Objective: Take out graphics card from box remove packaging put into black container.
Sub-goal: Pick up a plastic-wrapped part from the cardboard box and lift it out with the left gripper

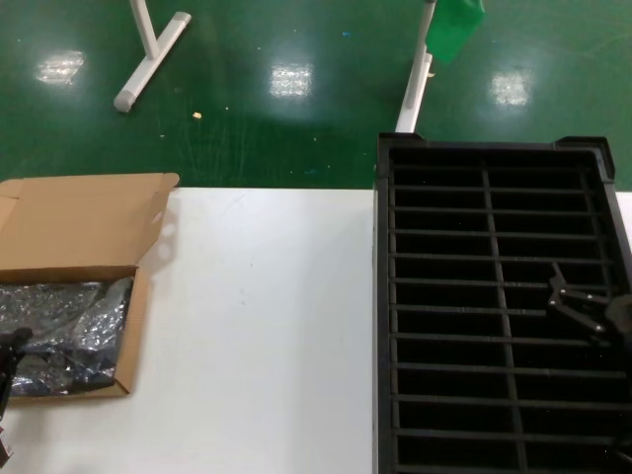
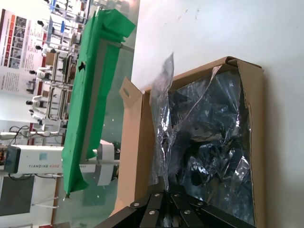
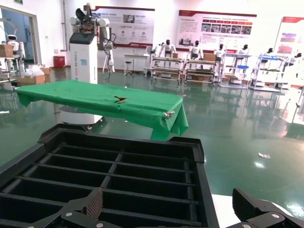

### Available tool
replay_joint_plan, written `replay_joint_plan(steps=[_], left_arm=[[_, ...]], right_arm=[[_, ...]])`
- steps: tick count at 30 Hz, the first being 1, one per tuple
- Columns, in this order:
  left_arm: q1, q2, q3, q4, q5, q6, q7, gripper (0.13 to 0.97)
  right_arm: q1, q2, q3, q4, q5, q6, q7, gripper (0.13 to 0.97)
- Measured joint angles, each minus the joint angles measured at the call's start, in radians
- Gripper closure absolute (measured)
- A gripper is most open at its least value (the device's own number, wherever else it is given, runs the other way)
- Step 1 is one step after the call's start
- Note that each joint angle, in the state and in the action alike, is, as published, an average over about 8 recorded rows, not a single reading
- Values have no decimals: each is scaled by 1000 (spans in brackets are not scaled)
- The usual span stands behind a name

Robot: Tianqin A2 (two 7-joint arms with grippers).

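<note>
At the cardboard box (image 2: 199, 142), left gripper (image 2: 166, 202) fingers are pinching the anti-static bag (image 2: 164, 118) (limp, slippery); right gripper (image 3: 166, 209) is hovering open.

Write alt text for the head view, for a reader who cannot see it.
A white table holds an open brown cardboard box of crinkly silver packaging on the robot's left and a slotted black container on its right. The left claw is at the packaging; the right claw hangs over the container.
</note>
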Motion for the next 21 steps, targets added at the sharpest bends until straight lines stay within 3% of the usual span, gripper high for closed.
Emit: replay_joint_plan(steps=[11, 21], left_arm=[[16, -4, 4, -74, -6, 7, -38, 955], [88, -15, -4, -246, -12, 9, -148, 955]], right_arm=[[0, 0, 0, 0, 0, 0, 0, 129], [0, 0, 0, 0, 0, 0, 0, 129]])
